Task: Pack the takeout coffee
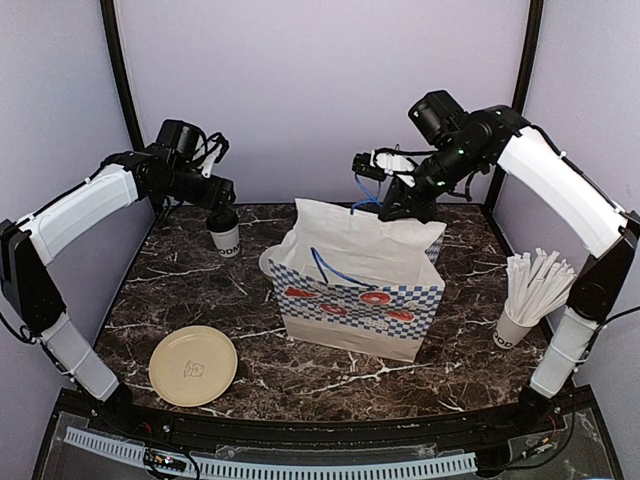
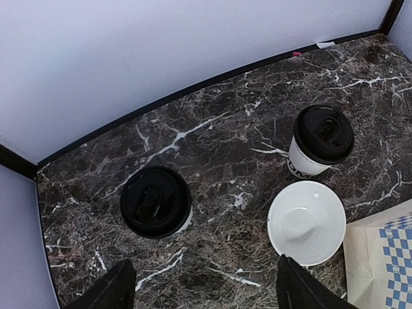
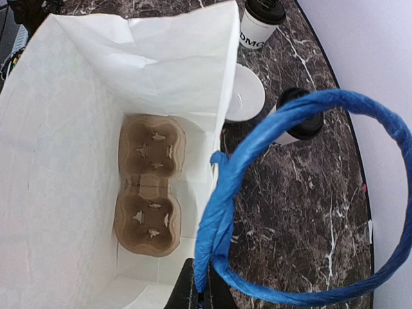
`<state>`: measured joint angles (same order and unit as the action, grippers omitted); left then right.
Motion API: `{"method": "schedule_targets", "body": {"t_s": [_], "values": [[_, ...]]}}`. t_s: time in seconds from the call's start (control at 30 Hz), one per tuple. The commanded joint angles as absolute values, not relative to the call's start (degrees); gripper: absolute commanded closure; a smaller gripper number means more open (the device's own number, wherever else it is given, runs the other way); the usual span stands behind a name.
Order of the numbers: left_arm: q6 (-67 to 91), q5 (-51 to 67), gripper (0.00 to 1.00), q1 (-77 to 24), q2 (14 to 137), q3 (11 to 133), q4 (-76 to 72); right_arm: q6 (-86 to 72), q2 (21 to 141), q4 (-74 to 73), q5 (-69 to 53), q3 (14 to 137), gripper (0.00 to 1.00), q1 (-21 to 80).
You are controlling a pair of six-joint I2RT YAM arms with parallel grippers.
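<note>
Two takeout coffee cups with black lids stand on the marble at the back left: one [image 2: 156,201] just ahead of my left gripper [image 2: 206,293], the other [image 2: 322,138] farther right. My left gripper [image 1: 222,213] hovers open over the near cup [image 1: 227,238], with nothing between its fingers [image 2: 112,291]. My right gripper [image 3: 203,297] is shut on the blue handle [image 3: 257,193] of the white checkered paper bag [image 1: 355,290] and holds the bag's mouth open. A brown cardboard cup carrier [image 3: 149,187] lies empty on the bag's floor. Both cups [image 3: 261,22] [image 3: 299,122] stand outside the bag.
A low white bowl [image 2: 306,222] sits between the cups and the bag's corner [image 2: 380,257]. A tan plate [image 1: 193,365] lies front left. A cup of long white sticks [image 1: 520,305] stands at the right edge. Walls close off the back and sides.
</note>
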<state>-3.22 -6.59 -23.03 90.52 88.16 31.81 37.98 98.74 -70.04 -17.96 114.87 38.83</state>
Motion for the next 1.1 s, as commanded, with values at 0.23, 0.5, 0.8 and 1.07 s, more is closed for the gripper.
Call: {"method": "schedule_targets", "body": {"t_s": [0.23, 0.5, 0.8, 1.07], "values": [[-0.66, -1.50, 0.27, -23.20, 99.34, 98.20, 35.32, 40.75, 99.89, -70.74, -17.74, 113.92, 1.00, 24.99], [-0.22, -6.48, 0.22, -19.01, 108.76, 110.79, 47.94, 38.82, 101.99, -70.98, -21.08, 116.76, 0.66, 22.41], [-0.60, -0.62, 0.02, -14.22, 119.44, 120.96, 54.17, 36.66, 97.29, -67.24, -18.70, 112.73, 0.43, 22.41], [-0.99, -0.18, 0.09, -13.03, 124.59, 124.79, 56.36, 36.91, 96.79, -66.75, -18.28, 111.58, 0.40, 22.39]]}}
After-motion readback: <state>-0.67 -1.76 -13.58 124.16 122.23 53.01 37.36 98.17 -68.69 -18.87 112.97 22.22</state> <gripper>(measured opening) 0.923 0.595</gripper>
